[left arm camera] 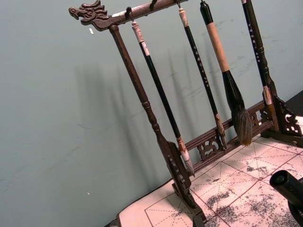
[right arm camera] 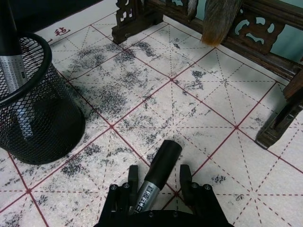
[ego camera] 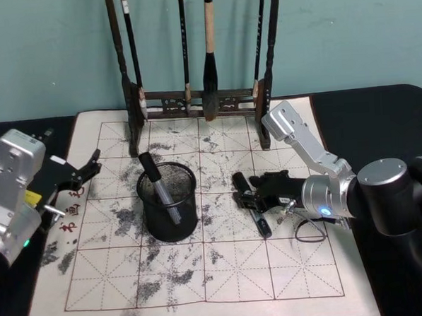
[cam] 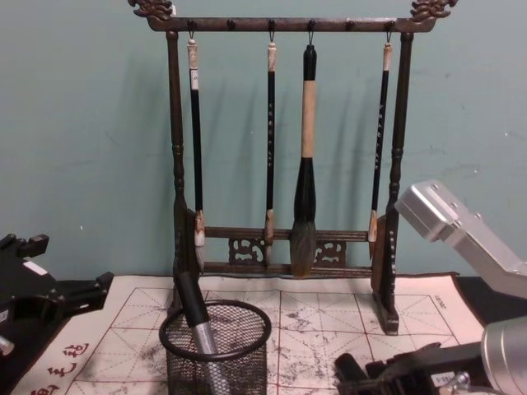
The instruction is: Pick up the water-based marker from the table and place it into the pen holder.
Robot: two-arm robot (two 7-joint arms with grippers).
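**Inspector:** Near end first. Where is the marker?

**Assistant:** The marker (right arm camera: 156, 179) lies flat on the mat (ego camera: 224, 270), right of the holder (ego camera: 152, 219) and apart from it. The right gripper (right arm camera: 159, 168) sits low over it, with one finger on each side of the barrel.

**Inspector:** Clamped?

**Assistant:** Not so far as the right wrist view allows. A thin gap appears on each side, so I record the fingers as apart. Light contact on one side cannot be ruled out.

**Inspector:** Step in hand?

**Assistant:** The grasp, in my judgement. Close squarely on the grey barrel behind the black cap, keeping it centred so it neither rolls nor skews. Then lift straight clear of the mat before travelling left.

**Inspector:** The holder?

**Assistant:** It is upright. A second marker (ego camera: 155, 176) already stands in it, leaning to the far-left rim. I advise tipping the carried marker near upright and lowering it into the free near-right part of the mouth. Release only once its lower end is below the rim. A knock on the rim could shift so light a cup.

**Inspector:** Left arm?

**Assistant:** The left gripper (ego camera: 91, 164) is parked at the mat's left edge, fingers apart and holding nothing, well apart from the holder.

**Inspector:** Far end?

**Assistant:** The rack (cam: 174, 164) stands behind the holder with its brushes hanging. Keep the carry on the near side of it.
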